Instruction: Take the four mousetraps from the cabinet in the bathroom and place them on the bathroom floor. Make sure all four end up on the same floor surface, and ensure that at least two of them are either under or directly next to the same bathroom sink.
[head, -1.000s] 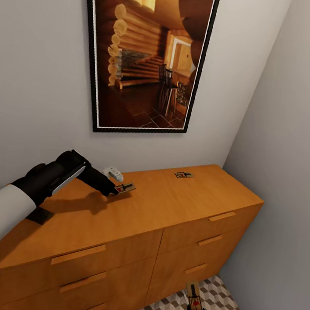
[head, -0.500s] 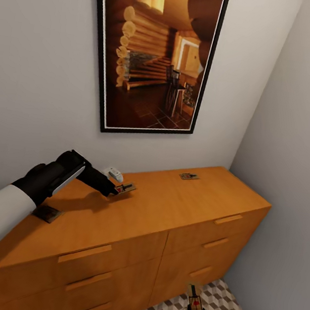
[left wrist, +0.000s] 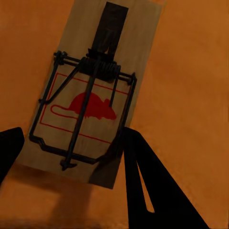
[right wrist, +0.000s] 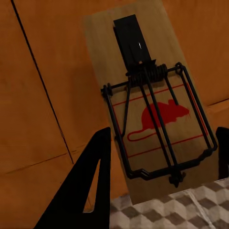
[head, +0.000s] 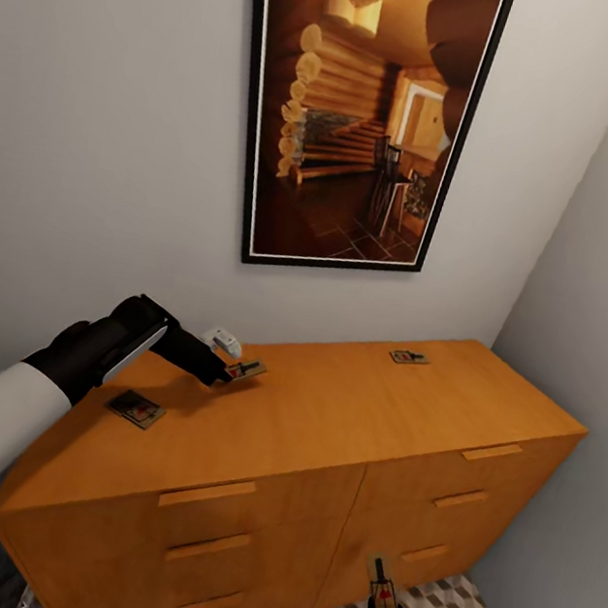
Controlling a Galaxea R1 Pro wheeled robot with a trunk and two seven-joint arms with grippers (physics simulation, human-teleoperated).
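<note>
On the cabinet (head: 324, 425) two mousetraps (head: 135, 408) lie loose; left gripper (head: 234, 372) and right gripper (head: 382, 601) each clamp one; none floored.

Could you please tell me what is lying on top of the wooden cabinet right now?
On the cabinet top lie two loose mousetraps, one near the left end and one toward the back right. The left claw grips a third there. The drawers are shut, hiding their contents.

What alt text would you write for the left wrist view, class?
Close-up of a wooden mousetrap with a red mouse print and dark wire spring, held between the left tool's black fingers, above the orange-brown cabinet top.
</note>
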